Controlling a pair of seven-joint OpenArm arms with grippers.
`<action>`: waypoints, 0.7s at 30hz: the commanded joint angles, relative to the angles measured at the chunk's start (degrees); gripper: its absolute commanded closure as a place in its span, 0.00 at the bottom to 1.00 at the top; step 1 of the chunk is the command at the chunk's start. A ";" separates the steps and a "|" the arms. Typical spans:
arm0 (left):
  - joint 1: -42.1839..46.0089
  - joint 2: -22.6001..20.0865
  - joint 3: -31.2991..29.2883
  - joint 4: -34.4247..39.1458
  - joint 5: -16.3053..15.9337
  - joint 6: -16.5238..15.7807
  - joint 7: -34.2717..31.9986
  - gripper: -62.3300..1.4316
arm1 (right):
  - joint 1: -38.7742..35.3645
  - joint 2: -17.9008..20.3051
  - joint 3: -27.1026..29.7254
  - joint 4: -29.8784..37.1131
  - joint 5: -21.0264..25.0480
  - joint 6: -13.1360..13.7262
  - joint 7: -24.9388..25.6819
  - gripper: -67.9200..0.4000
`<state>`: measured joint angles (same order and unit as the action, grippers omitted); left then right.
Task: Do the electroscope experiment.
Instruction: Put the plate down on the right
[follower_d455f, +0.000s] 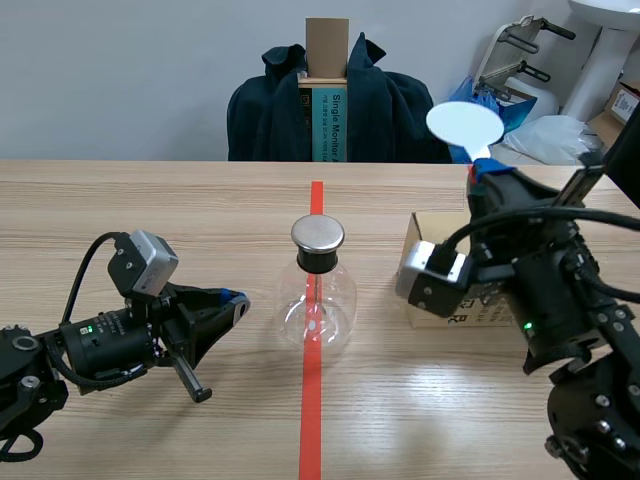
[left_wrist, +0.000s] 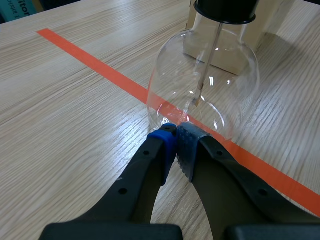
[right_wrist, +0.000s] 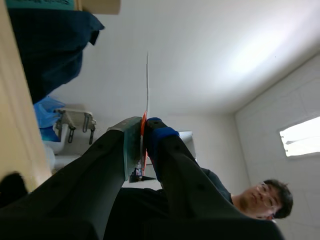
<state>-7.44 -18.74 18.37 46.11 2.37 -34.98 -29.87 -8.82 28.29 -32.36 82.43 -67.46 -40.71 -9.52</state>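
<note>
Holding a paddle (follower_d455f: 465, 124) high beside the flask (follower_d455f: 318, 300) in the right gripper (right_wrist: 144, 127), with the clenched, empty left gripper (left_wrist: 176, 132) close to the glass

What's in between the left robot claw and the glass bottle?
Nothing. In the scene view only bare wooden table separates the left gripper from the glass electroscope flask; the left wrist view shows it nearly at the glass.

The right arm (follower_d455f: 540, 300) covers most of the cardboard box (follower_d455f: 428, 230) in the scene view, and the box's print is unreadable. The edge of the left wrist view cuts off the black stopper (left_wrist: 227, 10) of the flask (left_wrist: 200, 85). The right wrist view shows the white disc (right_wrist: 147, 85) only edge-on, its handle mostly hidden between the right claw (right_wrist: 143, 135) pads.
</note>
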 joint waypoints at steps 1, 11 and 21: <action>-0.31 -0.02 -0.28 1.42 -0.63 -0.04 -0.81 0.93 | -1.07 0.76 1.07 1.57 0.17 -0.44 -0.26 0.98; 2.36 -1.55 -0.50 6.67 -0.66 1.46 -0.13 0.93 | -8.09 1.57 2.19 1.57 2.73 -4.15 0.24 0.98; 22.58 -7.69 -8.83 36.06 -3.45 3.19 12.31 0.93 | -8.50 0.98 2.03 -4.61 6.93 -4.15 4.57 0.98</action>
<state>14.26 -26.33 10.33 81.06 0.16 -31.94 -17.54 -18.76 29.06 -30.39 78.06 -60.66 -41.52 -5.06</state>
